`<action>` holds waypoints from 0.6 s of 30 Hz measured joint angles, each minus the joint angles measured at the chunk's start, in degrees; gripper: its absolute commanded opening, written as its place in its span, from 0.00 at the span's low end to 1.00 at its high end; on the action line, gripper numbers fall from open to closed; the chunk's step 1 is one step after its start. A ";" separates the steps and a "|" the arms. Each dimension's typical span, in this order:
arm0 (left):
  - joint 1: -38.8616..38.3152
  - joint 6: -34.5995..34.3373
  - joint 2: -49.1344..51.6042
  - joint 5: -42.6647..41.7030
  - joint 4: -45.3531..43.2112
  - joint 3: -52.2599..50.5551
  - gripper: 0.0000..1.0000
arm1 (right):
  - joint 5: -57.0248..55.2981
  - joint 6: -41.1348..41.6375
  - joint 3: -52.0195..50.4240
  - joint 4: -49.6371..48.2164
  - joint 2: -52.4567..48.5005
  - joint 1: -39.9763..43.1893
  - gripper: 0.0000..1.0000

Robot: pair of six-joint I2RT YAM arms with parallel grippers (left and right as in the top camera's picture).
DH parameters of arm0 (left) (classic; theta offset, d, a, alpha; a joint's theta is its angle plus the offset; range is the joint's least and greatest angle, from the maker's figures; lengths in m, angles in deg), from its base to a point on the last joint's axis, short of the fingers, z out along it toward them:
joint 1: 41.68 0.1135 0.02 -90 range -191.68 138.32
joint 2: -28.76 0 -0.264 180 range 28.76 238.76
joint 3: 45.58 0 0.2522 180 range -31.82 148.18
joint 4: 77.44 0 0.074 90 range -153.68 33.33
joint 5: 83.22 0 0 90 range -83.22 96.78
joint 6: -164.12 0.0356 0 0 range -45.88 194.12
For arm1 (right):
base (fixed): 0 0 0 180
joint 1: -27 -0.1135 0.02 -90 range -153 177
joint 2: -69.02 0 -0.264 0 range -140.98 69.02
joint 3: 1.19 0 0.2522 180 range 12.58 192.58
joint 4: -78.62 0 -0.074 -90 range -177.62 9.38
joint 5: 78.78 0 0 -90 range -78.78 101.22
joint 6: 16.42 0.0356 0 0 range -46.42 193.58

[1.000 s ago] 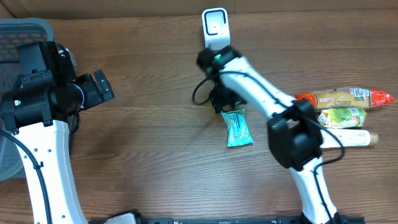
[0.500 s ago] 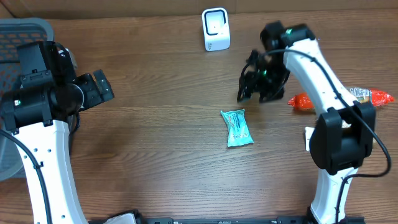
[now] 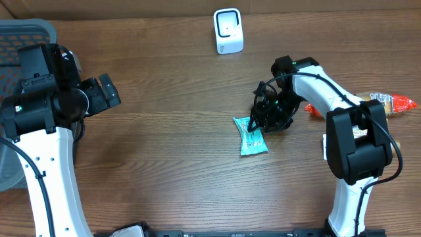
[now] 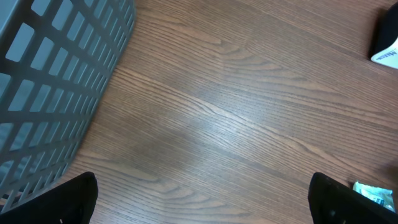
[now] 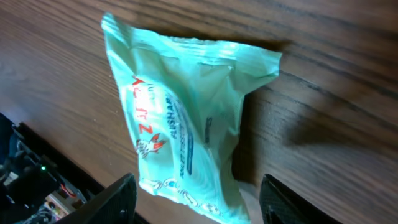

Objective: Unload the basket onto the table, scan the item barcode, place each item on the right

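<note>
Teal packet (image 3: pixel 253 137) flat on desk (image 3: pixel 171 151), near centre, at 5 o'clock from white scanner (image 3: pixel 227 30). Right gripper (image 3: pixel 263 122) over packet's 1 o'clock end, jaws partly apart astride it, nothing gripped. Left gripper (image 3: pixel 107 92) well off at 9 o'clock, beside grey basket (image 3: pixel 26 33), jaws wide, empty.

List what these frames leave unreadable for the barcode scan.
- Barcode on the teal packet: none visible in the right wrist view; overhead too small.
- Whether the right gripper touches it: overhead, its body hides this; wrist view shows the fingertips but leaves contact unclear.
- Snack packets: overhead, the right arm covers most.
</note>
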 measured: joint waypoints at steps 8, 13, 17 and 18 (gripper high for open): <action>0.00 0.00 0.00 0.00 0.02 0.00 1.00 | 2.36 -0.66 -6.45 -3.54 0.13 0.07 0.56; 0.00 0.00 0.00 0.00 0.00 0.00 0.99 | 5.46 -0.81 -9.53 -7.04 0.98 0.50 0.40; 0.00 0.00 0.00 -0.02 0.02 0.00 0.99 | 7.13 -0.70 -11.26 -8.41 1.05 0.63 0.19; 0.00 0.00 0.00 0.00 0.02 0.00 1.00 | 7.63 -0.81 -11.54 -8.46 1.03 0.63 0.14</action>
